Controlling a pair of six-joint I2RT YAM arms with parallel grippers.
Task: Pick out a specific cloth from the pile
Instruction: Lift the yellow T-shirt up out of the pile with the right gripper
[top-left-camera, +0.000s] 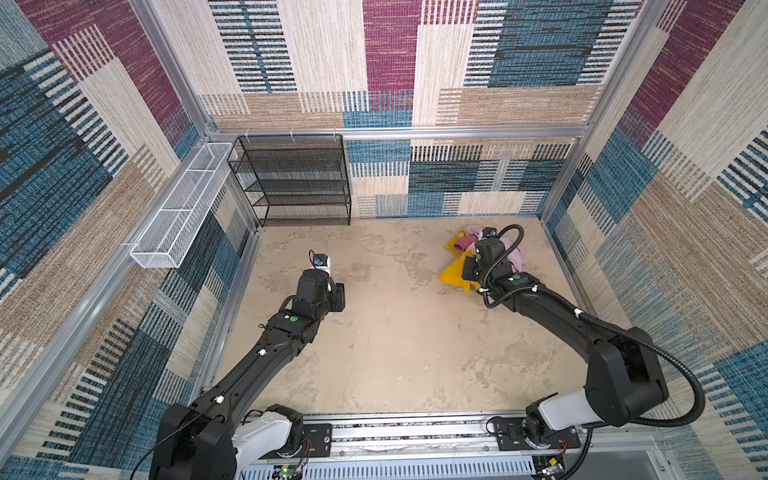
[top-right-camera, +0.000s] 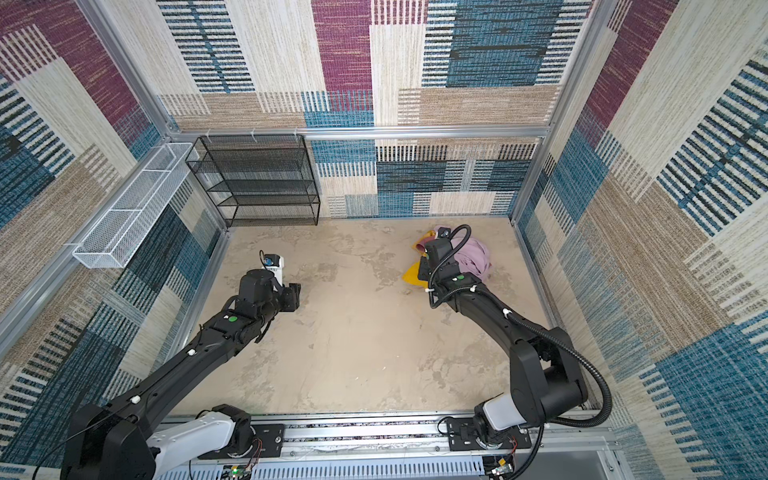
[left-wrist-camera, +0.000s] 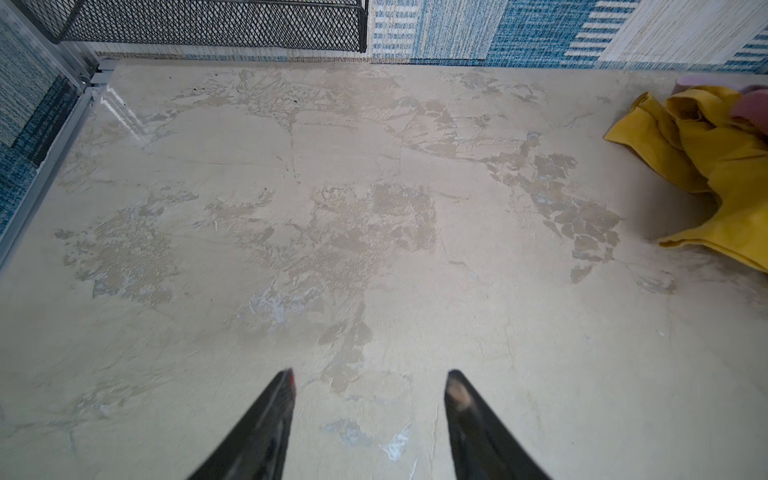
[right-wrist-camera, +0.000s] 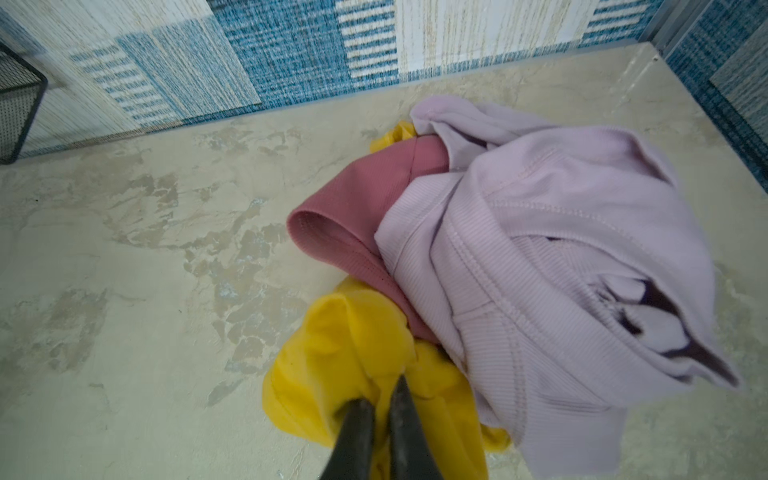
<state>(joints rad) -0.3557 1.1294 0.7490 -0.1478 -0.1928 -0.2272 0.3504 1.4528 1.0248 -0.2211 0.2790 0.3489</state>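
The pile (top-left-camera: 490, 257) lies near the far right corner of the floor. In it the cloth (right-wrist-camera: 332, 345), mustard yellow, sits lowest, under a dark rose-red cloth (right-wrist-camera: 357, 208) and a pale lilac-pink cloth (right-wrist-camera: 540, 232). My right gripper (right-wrist-camera: 382, 392) is shut on a bunched fold of the yellow cloth at the pile's near left side. In both top views the yellow cloth (top-left-camera: 453, 272) (top-right-camera: 411, 274) shows beside the right wrist. My left gripper (left-wrist-camera: 372, 376) hovers open over bare floor at the left, holding nothing; the yellow cloth (left-wrist-camera: 715, 158) shows far off to its side.
A black mesh shelf rack (top-left-camera: 297, 183) stands at the back left wall. A white wire basket (top-left-camera: 183, 208) hangs on the left wall. Patterned walls close in the beige floor (top-left-camera: 395, 324) on three sides.
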